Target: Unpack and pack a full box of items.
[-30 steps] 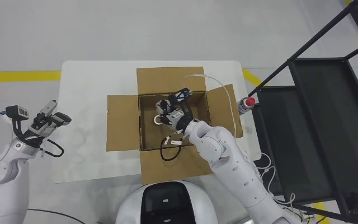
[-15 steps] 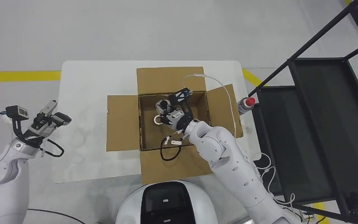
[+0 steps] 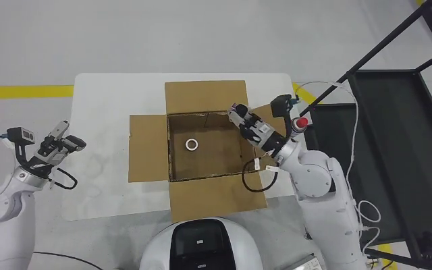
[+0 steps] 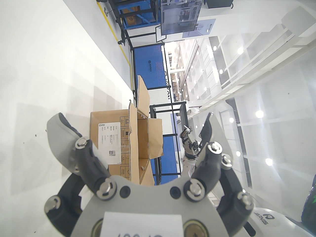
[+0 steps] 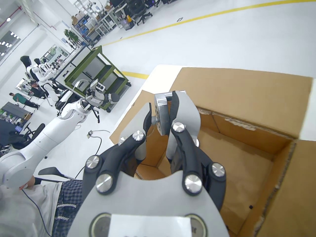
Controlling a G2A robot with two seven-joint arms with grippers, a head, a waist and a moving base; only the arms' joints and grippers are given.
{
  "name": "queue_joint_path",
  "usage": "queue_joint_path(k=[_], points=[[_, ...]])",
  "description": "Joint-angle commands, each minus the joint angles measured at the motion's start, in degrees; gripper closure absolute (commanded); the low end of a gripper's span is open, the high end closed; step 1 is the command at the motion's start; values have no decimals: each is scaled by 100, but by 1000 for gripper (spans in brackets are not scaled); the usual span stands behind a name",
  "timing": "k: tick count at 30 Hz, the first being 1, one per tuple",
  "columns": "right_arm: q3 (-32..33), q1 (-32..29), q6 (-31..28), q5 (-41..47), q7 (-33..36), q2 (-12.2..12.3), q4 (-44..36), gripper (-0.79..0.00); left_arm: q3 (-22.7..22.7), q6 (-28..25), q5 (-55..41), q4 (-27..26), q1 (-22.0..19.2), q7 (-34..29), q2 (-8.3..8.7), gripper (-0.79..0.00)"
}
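— Left gripper [image 3: 69, 134]?
— Left edge of the top view, beside the table [image 3: 108, 101] edge, fingers spread, empty.
— The box [image 3: 206, 96]?
— Centre frame, flaps open, a ring [image 3: 192, 143] on its floor.
— Right gripper [image 3: 236, 110]?
— Above the box's right wall, clamped on a small metal block [image 5: 160, 122].

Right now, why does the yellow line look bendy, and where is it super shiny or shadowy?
Right wrist view: the wide lens likely bows the yellow floor line past the right end effector, shut on a metal part. Left wrist view: ceiling lights flare into bright glare beyond the open left end effector. Top view: even light, with soft shade inside the box.
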Motion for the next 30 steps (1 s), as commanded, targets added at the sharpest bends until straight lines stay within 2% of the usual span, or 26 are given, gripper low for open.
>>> queue_joint_path(k=[1,7,27,30], points=[[347,-190,-50,101,-75,29,-97,0,0,0,0,0,0,0,0,-785],[1143,-801,-344,656,-299,98,-243,0,0,0,0,0,0,0,0,-785],[1175,-825,-353,686,-317,101,-244,0,0,0,0,0,0,0,0,-785],[1515,-1002,-542,663,-187,148,-304,0,0,0,0,0,0,0,0,-785]])
